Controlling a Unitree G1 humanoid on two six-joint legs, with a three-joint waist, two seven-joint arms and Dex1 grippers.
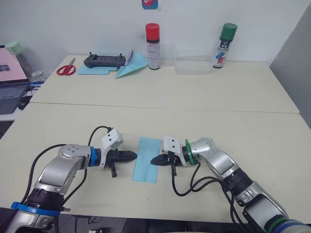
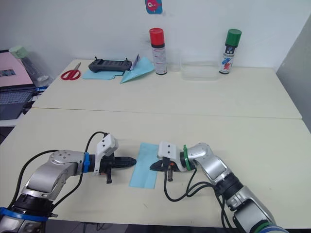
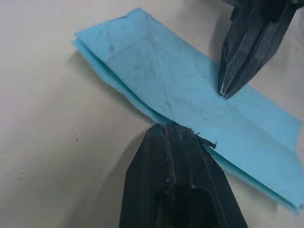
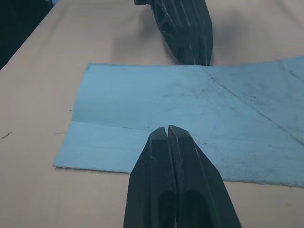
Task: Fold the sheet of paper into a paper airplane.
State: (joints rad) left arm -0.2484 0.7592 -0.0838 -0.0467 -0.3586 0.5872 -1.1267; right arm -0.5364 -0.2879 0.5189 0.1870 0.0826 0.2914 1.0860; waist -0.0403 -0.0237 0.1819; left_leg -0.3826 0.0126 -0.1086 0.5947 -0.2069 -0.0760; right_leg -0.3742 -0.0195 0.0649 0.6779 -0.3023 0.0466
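Note:
The sheet of paper is light blue and lies flat near the table's front edge, folded into a long narrow strip with faint diagonal creases. My left gripper is shut, and its tip touches the strip's left long edge. My right gripper is shut too; it comes in from the right and its tip rests on top of the paper near the middle. The two tips point at each other a short way apart. The paper airplane is at the back of the table.
Along the back of the table are red scissors, a black controller, a long blue paper dart, a red-capped spray can, a clear box and a green-capped can. A laptop is at far left.

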